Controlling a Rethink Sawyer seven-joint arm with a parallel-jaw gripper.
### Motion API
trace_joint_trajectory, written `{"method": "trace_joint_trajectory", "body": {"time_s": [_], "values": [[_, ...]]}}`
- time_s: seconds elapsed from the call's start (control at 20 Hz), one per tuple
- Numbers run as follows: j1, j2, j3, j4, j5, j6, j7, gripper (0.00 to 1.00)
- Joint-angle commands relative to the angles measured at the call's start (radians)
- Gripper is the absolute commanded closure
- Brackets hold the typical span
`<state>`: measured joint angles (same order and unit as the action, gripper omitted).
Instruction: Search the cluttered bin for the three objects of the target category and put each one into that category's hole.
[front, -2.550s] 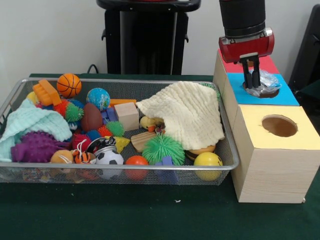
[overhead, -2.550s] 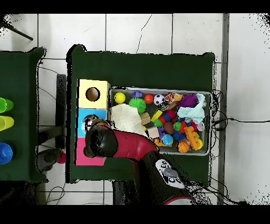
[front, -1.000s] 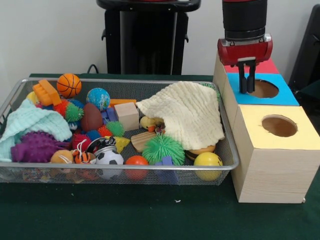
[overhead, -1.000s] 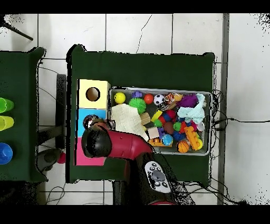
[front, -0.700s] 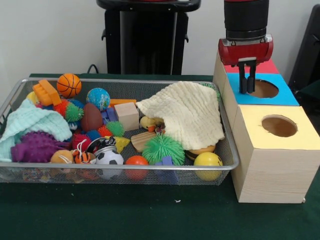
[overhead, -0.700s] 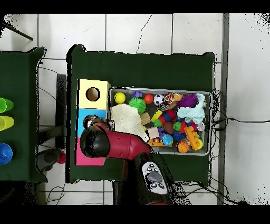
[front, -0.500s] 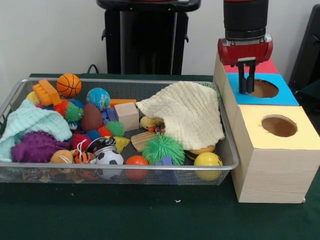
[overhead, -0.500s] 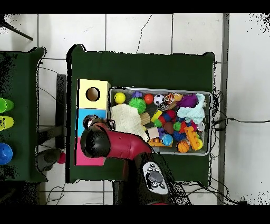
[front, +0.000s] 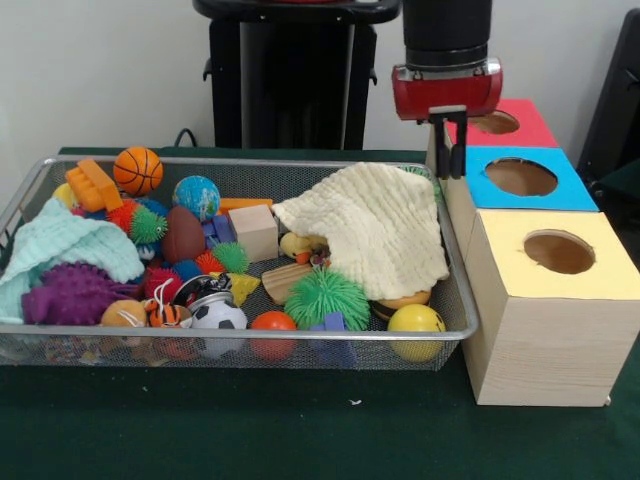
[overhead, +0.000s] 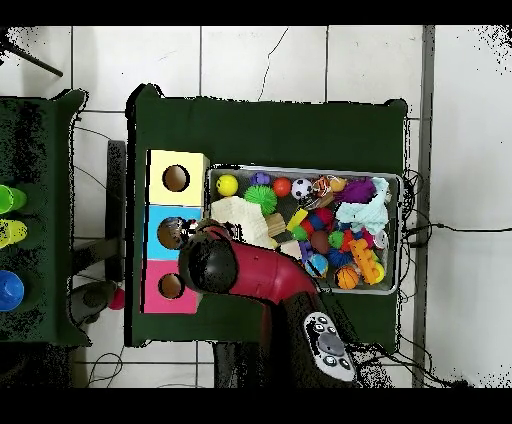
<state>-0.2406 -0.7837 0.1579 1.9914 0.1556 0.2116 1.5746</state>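
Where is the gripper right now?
In the front view the gripper hangs over the basket's right end, beside the blue-topped box and above the cream cloth.

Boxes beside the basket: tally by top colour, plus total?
Red-topped box: 1
Blue-topped box: 1
Yellow-topped box: 1
Total: 3 boxes, each with one round hole in its top.
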Motion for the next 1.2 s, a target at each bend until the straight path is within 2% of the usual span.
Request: {"method": "trace_joint_trajectory", "body": {"time_s": [0.05,0.4,0.6,0.8,1.2], "values": [[-0.12,-0.037,0.076,-0.065,-0.084,0.165,-0.049,1.0],[-0.288,0.001,0.172,-0.074,-0.2,0.151,-0.14,1.0],[-0.327,0.068,0.157,-0.152,-0.31,0.119,-0.149,1.0],[-0.352,0.109,0.148,-0.212,-0.375,0.13,-0.134,1.0],[-0.418,0.102,0.176,-0.272,-0.459,0.224,-0.151,1.0]]}}
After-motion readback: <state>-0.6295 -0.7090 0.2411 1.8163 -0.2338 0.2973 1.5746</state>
